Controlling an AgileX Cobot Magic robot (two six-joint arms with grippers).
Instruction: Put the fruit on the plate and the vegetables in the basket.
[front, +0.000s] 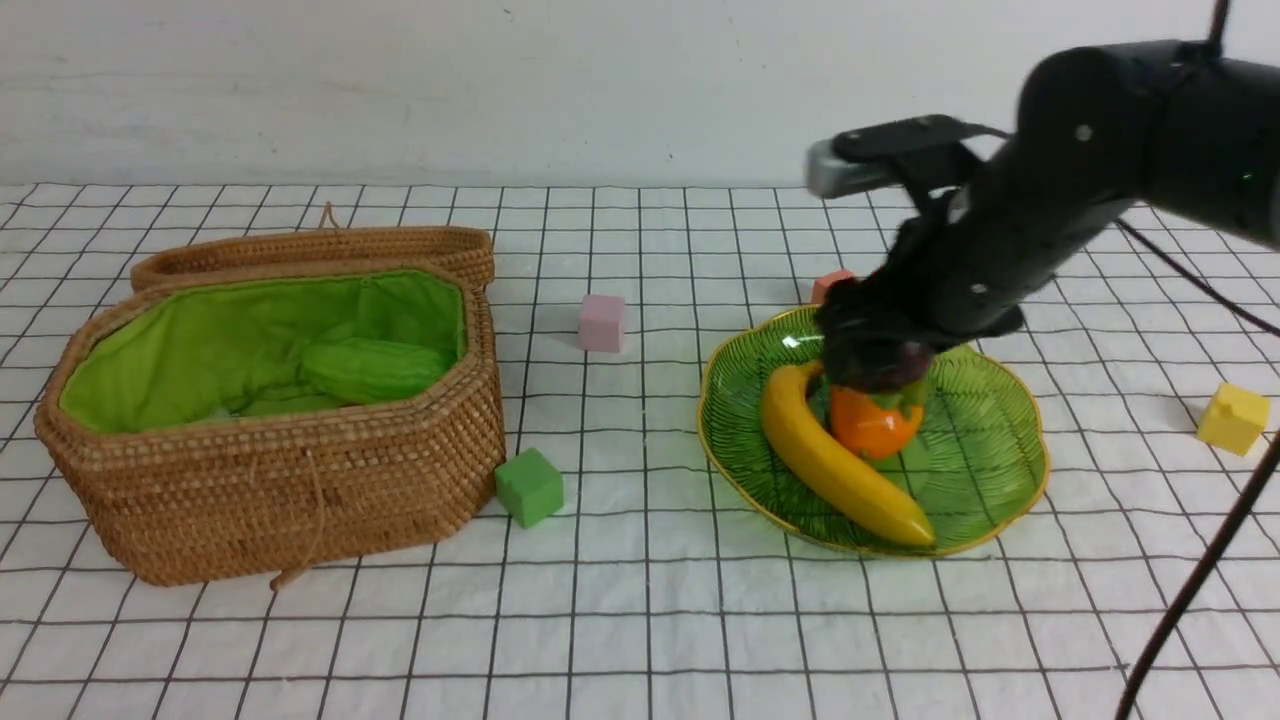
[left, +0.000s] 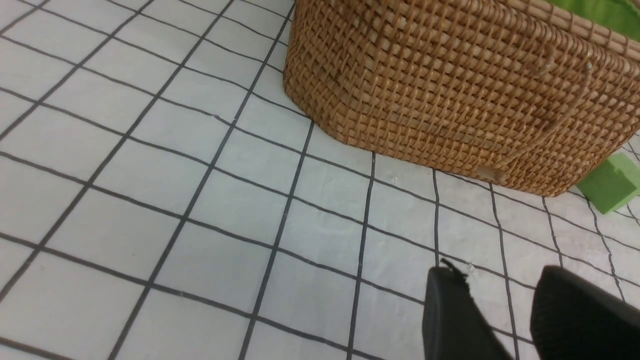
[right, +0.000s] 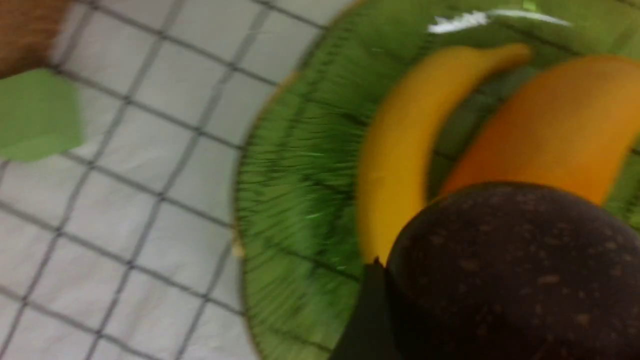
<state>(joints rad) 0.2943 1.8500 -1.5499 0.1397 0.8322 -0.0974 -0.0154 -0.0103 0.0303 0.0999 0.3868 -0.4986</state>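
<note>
My right gripper (front: 875, 350) hangs over the green plate (front: 990, 470), shut on the dark purple-brown ball (front: 885, 368). In the right wrist view one finger (right: 370, 310) presses the ball (right: 515, 270). Just beneath the ball, the orange mango (front: 872, 425) and the yellow banana (front: 840, 460) lie on the plate. The wicker basket (front: 300, 480) stands at the left with its lid off, and the pale green gourd (front: 375, 368) lies inside on the green lining. My left gripper (left: 497, 280) is open and empty, low over the cloth near the basket's wall (left: 450, 90). It is out of the front view.
The basket's lid (front: 320, 245) leans behind the basket. Loose cubes sit on the checked cloth: pink (front: 601, 322), green (front: 529, 486) by the basket's corner, yellow (front: 1233, 418) at the far right, and an orange-red one (front: 830, 285) behind the plate.
</note>
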